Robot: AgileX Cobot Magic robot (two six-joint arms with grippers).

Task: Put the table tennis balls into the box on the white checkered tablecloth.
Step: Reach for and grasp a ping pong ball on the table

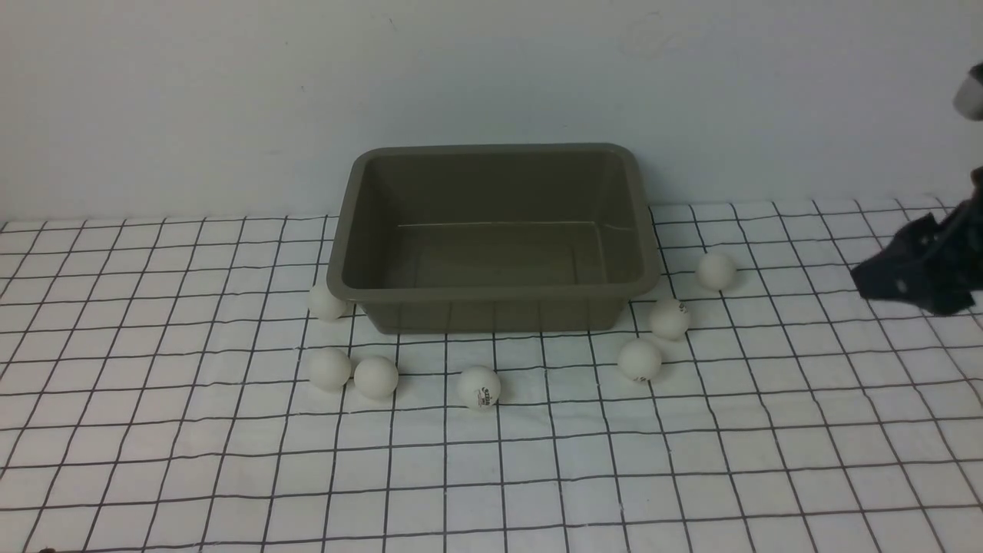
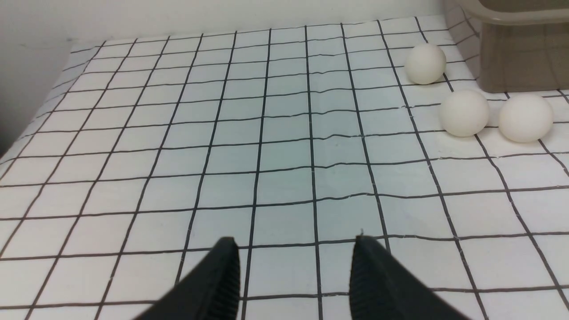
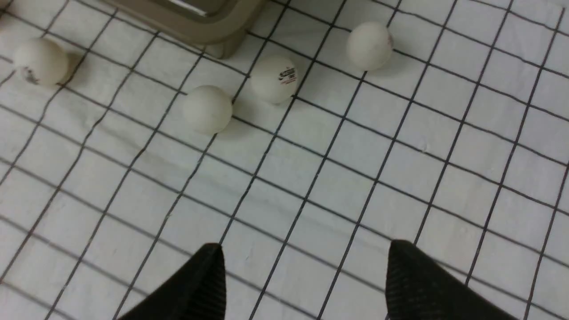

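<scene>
The olive-grey box [image 1: 491,311] stands empty at the back middle of the white checkered tablecloth [image 1: 491,476]. Several white table tennis balls lie around it: three at its left front [image 1: 326,302] [image 1: 330,368] [image 1: 375,376], one with a logo in front [image 1: 479,386], three at its right [image 1: 639,359] [image 1: 670,318] [image 1: 716,270]. My right gripper [image 1: 883,276] hovers at the right edge, open and empty [image 3: 306,245], with balls [image 3: 274,78] [image 3: 207,109] [image 3: 369,46] ahead. My left gripper [image 2: 294,242] is open and empty over the cloth; three balls [image 2: 425,63] [image 2: 464,113] [image 2: 526,118] lie ahead beside the box corner [image 2: 515,44].
A plain white wall [image 1: 491,77] rises right behind the box. The cloth's far left edge meets the wall [image 2: 26,66]. A fourth ball [image 3: 41,61] shows in the right wrist view beyond the box corner [image 3: 200,22].
</scene>
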